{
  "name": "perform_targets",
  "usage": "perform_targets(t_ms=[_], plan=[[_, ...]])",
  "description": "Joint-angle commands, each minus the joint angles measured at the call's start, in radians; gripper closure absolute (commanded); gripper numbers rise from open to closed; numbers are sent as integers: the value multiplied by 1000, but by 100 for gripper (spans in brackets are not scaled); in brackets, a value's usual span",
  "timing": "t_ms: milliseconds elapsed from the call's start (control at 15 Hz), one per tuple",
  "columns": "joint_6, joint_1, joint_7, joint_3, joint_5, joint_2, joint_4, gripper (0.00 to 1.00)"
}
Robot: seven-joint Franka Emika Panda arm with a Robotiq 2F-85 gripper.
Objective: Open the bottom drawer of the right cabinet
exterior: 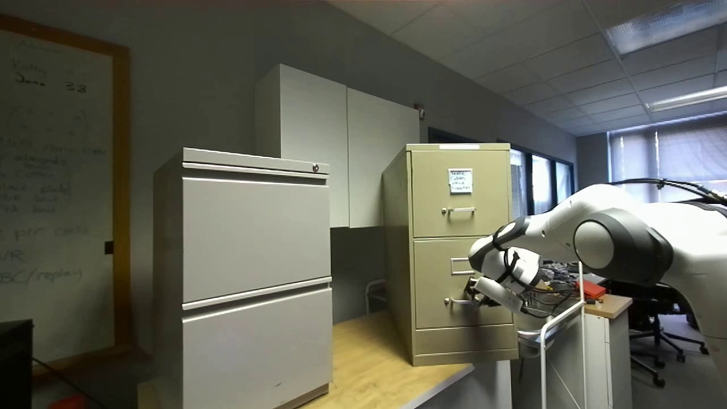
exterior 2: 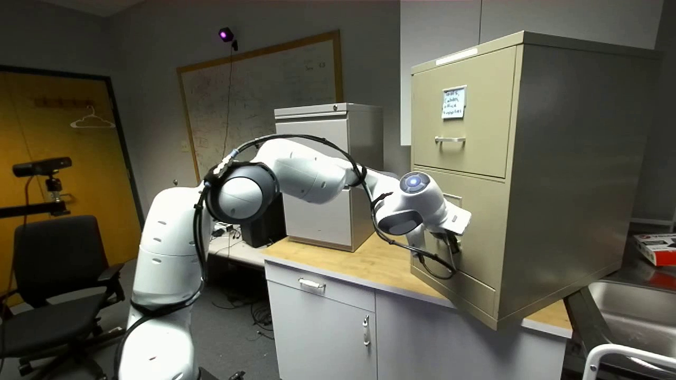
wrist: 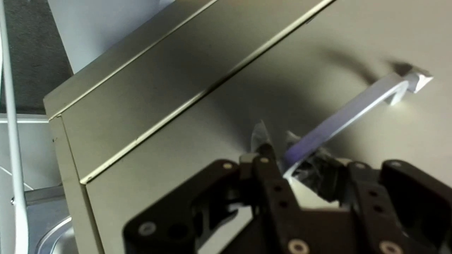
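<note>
"where was the bottom drawer (exterior: 446,287)?"

"lowest in the tan cabinet (exterior 2: 533,179), under the top drawer (exterior: 431,193). its front looked flush, so it was closed."

"and the tan cabinet?"

"upright on the counter (exterior: 363,352), with a lower front corner jutting past the edge. the grey cabinet (exterior: 255,238) stood on the same counter, apart from it."

"your pincer (wrist: 277,144)?"

"at the handle (wrist: 342,120) of the bottom drawer, one end of it reaching in between my fingers (wrist: 267,153). they were dark and blurred in the wrist view, so i couldn't tell whether they were clamped on it or stood slightly apart."

"and your arm (exterior 2: 303,171)?"

"it stretched across to the bottom drawer and hid part of that front in both exterior views."
</note>
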Motion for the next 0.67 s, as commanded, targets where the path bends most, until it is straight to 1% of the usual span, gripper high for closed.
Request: perform_targets(t_ms=[0,200,400,467,600], plan=[[-26,-34,-183,88,160,-123,-209,96],[7,-77,-313,144,334,-133,-224,96],[5,-120,-445,184,510,-138,-226,96],[-6,-130,-472,186,550,-141,-233,96],[-39,-139,-459,155,545,-137,-234,96]])
